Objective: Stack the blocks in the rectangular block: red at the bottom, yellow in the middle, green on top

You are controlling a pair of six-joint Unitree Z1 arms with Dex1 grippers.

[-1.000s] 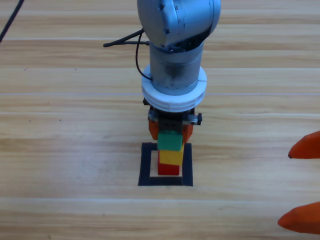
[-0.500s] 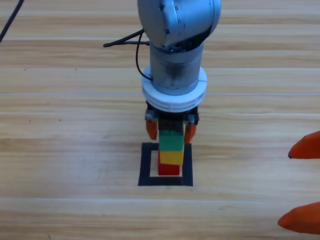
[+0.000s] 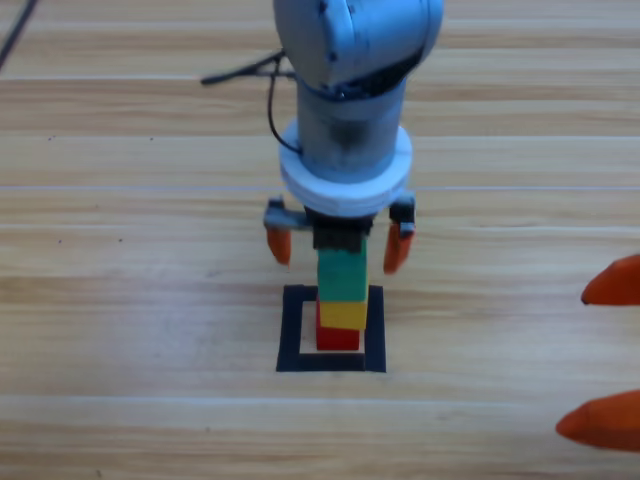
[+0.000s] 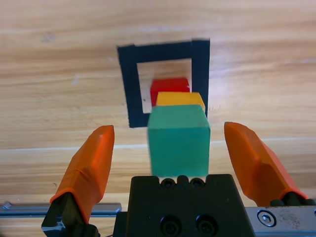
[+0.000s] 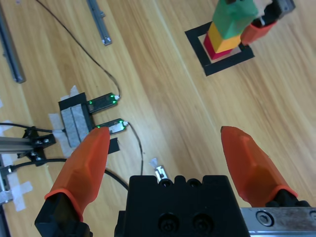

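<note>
A stack of three cubes stands inside the rectangular block (image 3: 291, 330) of black tape: red (image 3: 338, 338) at the bottom, yellow (image 3: 342, 314) on it, green (image 3: 342, 276) on top. In the left wrist view the green cube (image 4: 178, 139) hides most of the yellow (image 4: 179, 98) and red (image 4: 169, 84) cubes below it. My left gripper (image 3: 338, 245) hangs open just above and behind the stack, its jaws well apart on either side of the green cube and clear of it. My right gripper (image 3: 603, 350) waits open at the right edge.
The right wrist view shows cables, taped electronics (image 5: 89, 118) and metal rails (image 5: 98, 22) on the wood away from the stack (image 5: 227, 27).
The left gripper's jaws have spread from the green cube's sides and let it go, and the gripper has risen a little. The stack stays put. The right gripper has hardly moved.
</note>
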